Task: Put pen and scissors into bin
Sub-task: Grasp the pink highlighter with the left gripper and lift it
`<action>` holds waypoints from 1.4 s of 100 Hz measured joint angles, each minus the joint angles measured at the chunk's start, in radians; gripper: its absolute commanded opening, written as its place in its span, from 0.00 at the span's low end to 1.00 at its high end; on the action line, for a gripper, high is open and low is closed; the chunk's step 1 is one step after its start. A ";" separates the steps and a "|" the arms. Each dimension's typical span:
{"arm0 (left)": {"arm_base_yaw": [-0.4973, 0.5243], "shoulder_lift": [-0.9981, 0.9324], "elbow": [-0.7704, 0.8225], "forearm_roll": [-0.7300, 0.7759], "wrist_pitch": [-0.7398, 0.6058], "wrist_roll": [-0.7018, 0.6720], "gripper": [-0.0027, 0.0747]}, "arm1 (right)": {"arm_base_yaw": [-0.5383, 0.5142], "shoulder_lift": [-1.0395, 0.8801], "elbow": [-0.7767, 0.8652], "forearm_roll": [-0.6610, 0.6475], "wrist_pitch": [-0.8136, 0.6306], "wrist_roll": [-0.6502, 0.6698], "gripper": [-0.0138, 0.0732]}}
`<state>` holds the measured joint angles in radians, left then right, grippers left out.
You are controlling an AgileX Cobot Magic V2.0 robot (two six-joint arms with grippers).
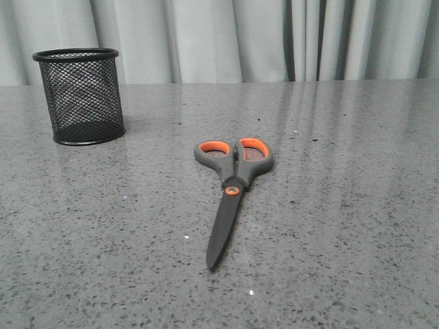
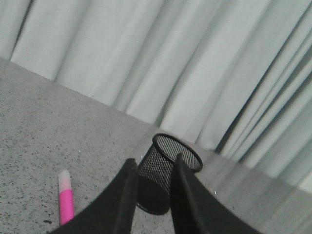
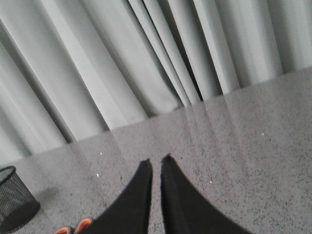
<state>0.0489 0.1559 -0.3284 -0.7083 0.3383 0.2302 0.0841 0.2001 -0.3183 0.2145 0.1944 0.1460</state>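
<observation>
The black mesh bin [image 1: 81, 96] stands upright at the table's back left. The dark grey scissors [image 1: 230, 188] lie flat mid-table, orange-lined loops toward the back and blades toward the front. The pen does not show in the front view. In the left wrist view the magenta pen [image 2: 66, 197] lies on the table beside the left finger. My left gripper [image 2: 154, 163] is open and empty, and the bin [image 2: 178, 151] stands beyond it, seen between the fingers. My right gripper [image 3: 156, 162] is slightly open and empty above bare table. The scissors' loops [image 3: 80, 225] and the bin [image 3: 14, 200] show at that view's edge.
A grey speckled tabletop [image 1: 343, 205] runs back to pale pleated curtains [image 1: 233, 41]. Neither arm shows in the front view.
</observation>
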 measured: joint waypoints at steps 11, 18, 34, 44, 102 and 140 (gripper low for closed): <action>0.000 0.171 -0.139 0.069 0.107 0.004 0.35 | 0.000 0.111 -0.088 0.000 0.059 -0.002 0.56; 0.000 0.282 -0.227 0.096 0.151 0.002 0.35 | 0.000 0.173 -0.135 0.000 0.105 -0.002 0.61; 0.000 0.520 -0.393 0.174 0.236 -0.097 0.35 | 0.021 0.257 -0.179 -0.002 0.157 -0.002 0.61; 0.000 0.684 -0.475 0.264 0.323 -0.181 0.35 | 0.044 0.265 -0.181 -0.002 0.162 -0.002 0.61; 0.001 1.294 -0.760 0.464 0.562 -0.301 0.29 | 0.063 0.265 -0.182 -0.004 0.214 -0.004 0.61; 0.001 1.388 -0.762 0.508 0.562 -0.309 0.29 | 0.063 0.265 -0.182 -0.004 0.219 -0.004 0.61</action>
<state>0.0496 1.5443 -1.0905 -0.2001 0.9007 -0.0787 0.1468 0.4651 -0.4999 0.2109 0.4130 0.1420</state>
